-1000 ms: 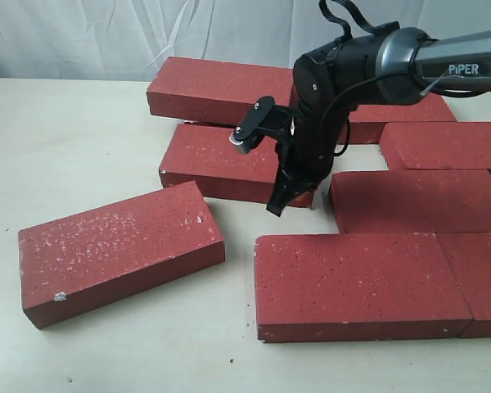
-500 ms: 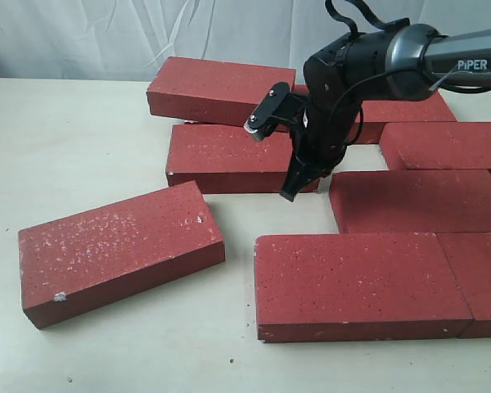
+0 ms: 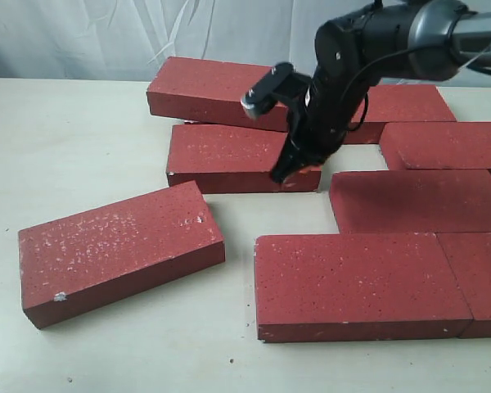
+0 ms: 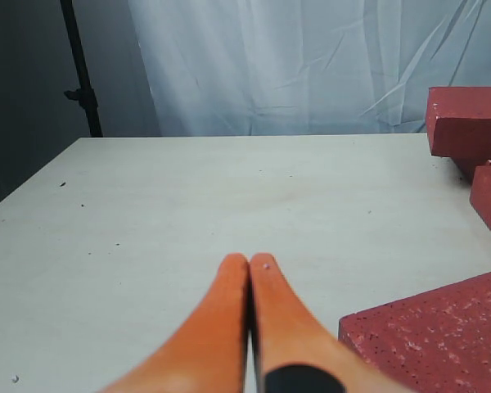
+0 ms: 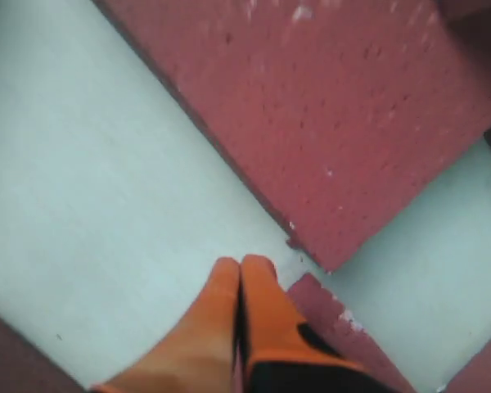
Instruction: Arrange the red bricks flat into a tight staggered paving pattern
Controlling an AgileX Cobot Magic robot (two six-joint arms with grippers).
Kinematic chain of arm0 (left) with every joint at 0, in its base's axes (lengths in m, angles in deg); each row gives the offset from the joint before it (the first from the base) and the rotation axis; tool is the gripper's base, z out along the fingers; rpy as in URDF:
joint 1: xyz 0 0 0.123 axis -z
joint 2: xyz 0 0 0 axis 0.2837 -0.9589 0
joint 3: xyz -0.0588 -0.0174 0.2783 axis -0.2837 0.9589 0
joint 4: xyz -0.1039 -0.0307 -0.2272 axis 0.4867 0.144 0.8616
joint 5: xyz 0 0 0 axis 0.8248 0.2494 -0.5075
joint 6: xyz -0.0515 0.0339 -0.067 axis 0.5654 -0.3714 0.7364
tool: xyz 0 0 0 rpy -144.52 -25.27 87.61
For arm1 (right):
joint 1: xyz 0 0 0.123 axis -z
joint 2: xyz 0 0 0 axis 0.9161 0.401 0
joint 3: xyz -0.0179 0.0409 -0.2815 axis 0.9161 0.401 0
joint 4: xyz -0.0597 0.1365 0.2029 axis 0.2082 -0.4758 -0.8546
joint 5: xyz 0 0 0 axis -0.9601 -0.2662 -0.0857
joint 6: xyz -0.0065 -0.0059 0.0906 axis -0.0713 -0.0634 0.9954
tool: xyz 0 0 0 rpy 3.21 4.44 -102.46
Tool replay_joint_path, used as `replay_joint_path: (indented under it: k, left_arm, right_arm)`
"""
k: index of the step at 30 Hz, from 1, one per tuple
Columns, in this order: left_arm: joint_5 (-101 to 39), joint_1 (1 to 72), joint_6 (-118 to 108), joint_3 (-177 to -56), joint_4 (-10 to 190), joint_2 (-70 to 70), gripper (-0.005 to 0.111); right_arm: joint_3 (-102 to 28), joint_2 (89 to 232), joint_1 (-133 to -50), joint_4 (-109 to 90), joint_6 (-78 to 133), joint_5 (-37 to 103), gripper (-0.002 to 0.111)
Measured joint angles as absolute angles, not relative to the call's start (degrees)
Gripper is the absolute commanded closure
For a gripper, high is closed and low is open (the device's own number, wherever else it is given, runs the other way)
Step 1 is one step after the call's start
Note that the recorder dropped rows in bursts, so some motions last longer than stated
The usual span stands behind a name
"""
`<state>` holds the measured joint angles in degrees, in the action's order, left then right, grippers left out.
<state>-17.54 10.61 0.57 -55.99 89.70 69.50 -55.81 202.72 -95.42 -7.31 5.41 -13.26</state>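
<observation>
Several dark red bricks lie flat on the pale table (image 3: 82, 139). A front brick (image 3: 356, 282) butts against another (image 3: 483, 278) at the right edge, with a third (image 3: 417, 201) behind them. One loose brick (image 3: 119, 250) lies skewed at the left. My right gripper (image 3: 280, 176) is shut and empty, its tip over the near right corner of the middle brick (image 3: 229, 155). The right wrist view has its fingertips (image 5: 244, 264) by a brick corner (image 5: 335, 315). My left gripper (image 4: 250, 260) is shut and empty, well above the bare table, out of the exterior view.
More bricks lie at the back: one (image 3: 213, 88) behind the middle brick, one (image 3: 405, 106) behind the arm, one (image 3: 450, 146) at the right edge. A white curtain (image 3: 106, 37) hangs behind the table. Bare table spreads at the left and along the front.
The right gripper has risen from the gap between the bricks and drawn back over the middle brick's right end. That brick slid slightly right early on. The left gripper has stayed still and shut.
</observation>
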Motion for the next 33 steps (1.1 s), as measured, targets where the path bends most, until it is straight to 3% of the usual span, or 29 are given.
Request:
replay_joint_path:
  k: [7,15,33]
  left_arm:
    - [-17.54,10.61,0.57,-55.99,89.7,69.5,0.107]
    - [-17.54,10.61,0.57,-55.99,89.7,69.5,0.107]
    - [-17.54,10.61,0.57,-55.99,89.7,69.5,0.107]
  right_arm:
    - [-67.57,201.19,-96.21,-29.54,-3.85,-21.47,0.109]
    - [-75.72,211.9,-96.48,-30.49,-4.41,-35.5,0.109]
    - [-75.94,219.33,-96.76,-23.8,-3.72,-21.99,0.109]
